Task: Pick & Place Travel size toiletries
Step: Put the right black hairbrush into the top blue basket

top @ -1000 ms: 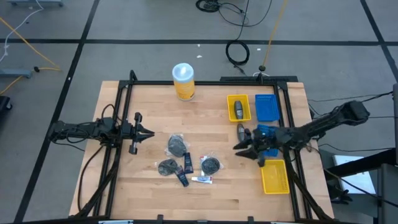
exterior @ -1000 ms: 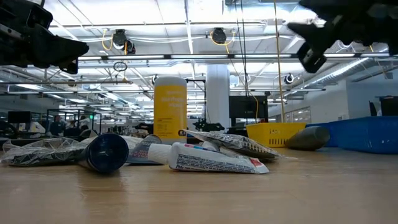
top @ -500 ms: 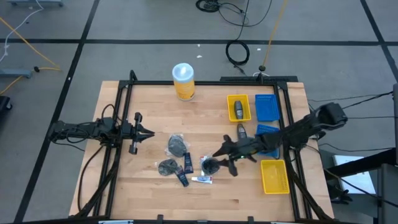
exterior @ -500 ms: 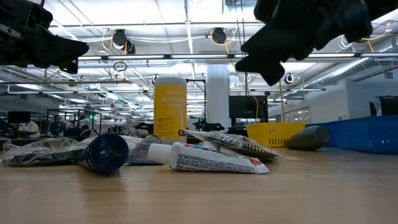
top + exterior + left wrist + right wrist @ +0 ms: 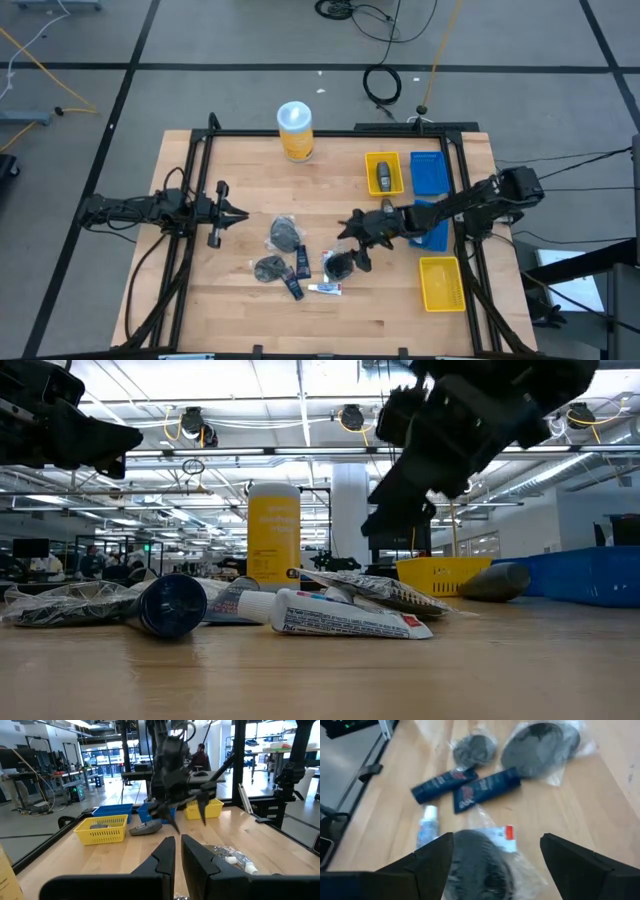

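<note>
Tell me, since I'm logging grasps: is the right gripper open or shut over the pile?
Open. The right gripper shows its two fingers spread wide on either side of a bagged dark pouch; nothing is clamped between them.

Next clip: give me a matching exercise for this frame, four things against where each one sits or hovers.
Things:
1. right gripper
2. left gripper
3. yellow canister
4. grey oval piece

Places:
A. in the yellow tray at the table's far side
B. open above a bagged dark round pouch
C. standing at the table's far edge
D. waiting over the table's left part

Pairs: 1-B, 2-D, 3-C, 4-A
</note>
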`<state>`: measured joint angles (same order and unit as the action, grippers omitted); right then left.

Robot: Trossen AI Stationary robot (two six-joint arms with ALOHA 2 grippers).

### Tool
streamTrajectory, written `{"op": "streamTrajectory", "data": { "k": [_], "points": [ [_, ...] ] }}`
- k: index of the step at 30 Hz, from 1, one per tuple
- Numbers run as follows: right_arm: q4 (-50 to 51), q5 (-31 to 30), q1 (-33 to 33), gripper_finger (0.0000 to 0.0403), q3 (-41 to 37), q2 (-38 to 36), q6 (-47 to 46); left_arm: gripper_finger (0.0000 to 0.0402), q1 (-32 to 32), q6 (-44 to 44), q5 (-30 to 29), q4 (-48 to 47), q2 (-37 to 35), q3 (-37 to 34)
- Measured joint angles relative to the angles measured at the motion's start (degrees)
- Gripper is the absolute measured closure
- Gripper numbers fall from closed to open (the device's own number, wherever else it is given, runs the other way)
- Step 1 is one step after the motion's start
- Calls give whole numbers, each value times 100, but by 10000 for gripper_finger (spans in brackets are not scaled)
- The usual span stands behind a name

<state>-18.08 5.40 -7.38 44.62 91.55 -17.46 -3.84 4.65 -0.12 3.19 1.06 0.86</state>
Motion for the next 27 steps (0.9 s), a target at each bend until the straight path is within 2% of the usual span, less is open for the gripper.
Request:
{"op": "streamTrajectory", "data": {
  "k": [5, 12, 16, 20, 27],
  "points": [
    [-190, 976, 492, 125, 91, 532, 241, 369, 2, 0, 0, 0, 0, 0],
    [-192, 2179, 814, 140, 442, 1294, 830, 369, 1, 2, -2, -18, 0, 1],
    [-202, 2339, 878, 158, 482, 1471, 1051, 369, 2, 2, -3, -6, 2, 4],
    [-158, 2339, 887, 193, 481, 1527, 1134, 369, 0, 1, -27, 13, 7, 4],
    [-86, 2331, 804, 301, 483, 1523, 1651, 369, 0, 1, -37, 3, 7, 4]
  ]
}}
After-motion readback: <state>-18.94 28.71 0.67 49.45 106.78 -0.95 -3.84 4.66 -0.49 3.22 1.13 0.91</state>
